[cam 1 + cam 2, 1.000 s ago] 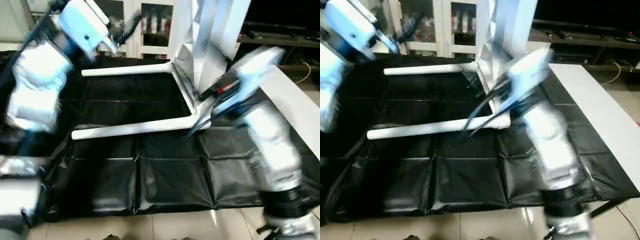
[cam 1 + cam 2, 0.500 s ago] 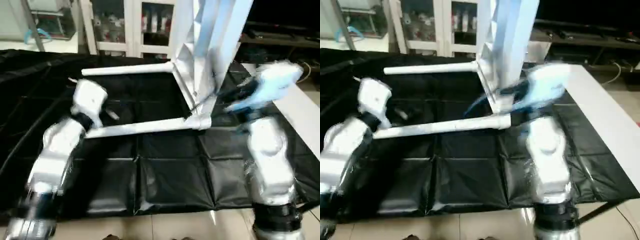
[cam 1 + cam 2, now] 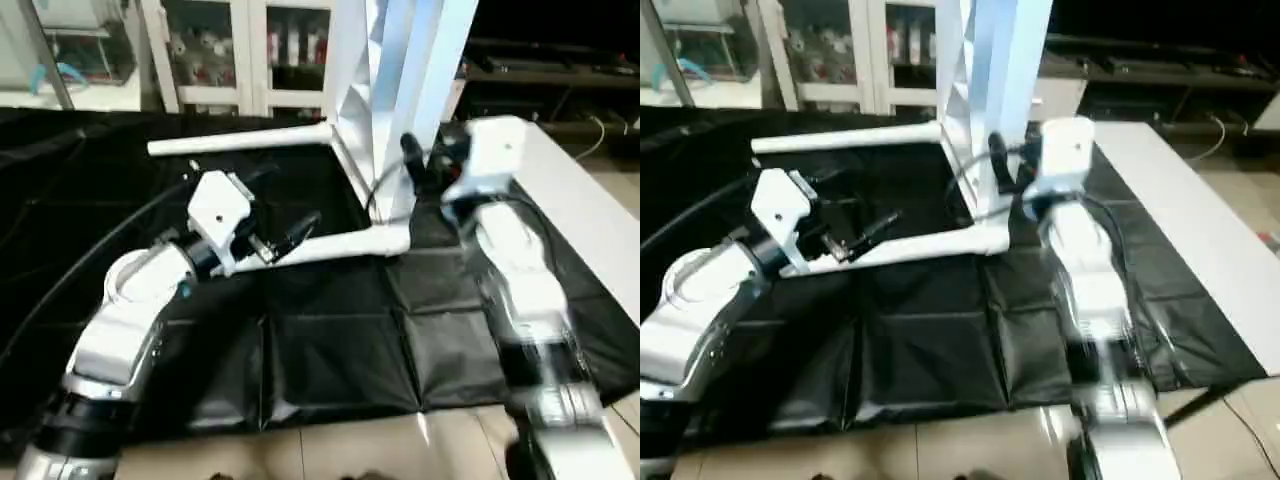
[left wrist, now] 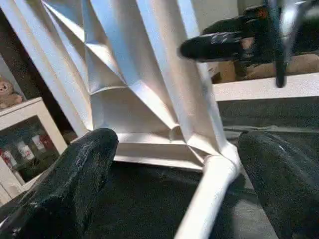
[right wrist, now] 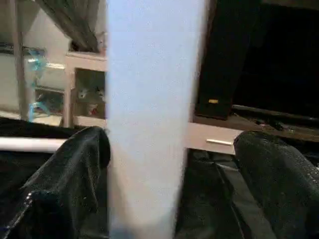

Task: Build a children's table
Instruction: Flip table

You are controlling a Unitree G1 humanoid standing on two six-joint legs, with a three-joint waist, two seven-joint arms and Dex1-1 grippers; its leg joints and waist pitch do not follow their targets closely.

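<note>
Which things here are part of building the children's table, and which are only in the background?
Part of the job:
table top, standing on its edge
near leg
far leg
left gripper
right gripper

Background:
black sheet
white cabinet
white board

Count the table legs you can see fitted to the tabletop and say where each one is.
2. The far leg runs along the black mat from the upright tabletop's far corner. The near leg runs from its near corner, by the left gripper. Other legs may be hidden behind the top.

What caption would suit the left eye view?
Two open end effectors, left and right, approach a white table standing on edge.
</note>
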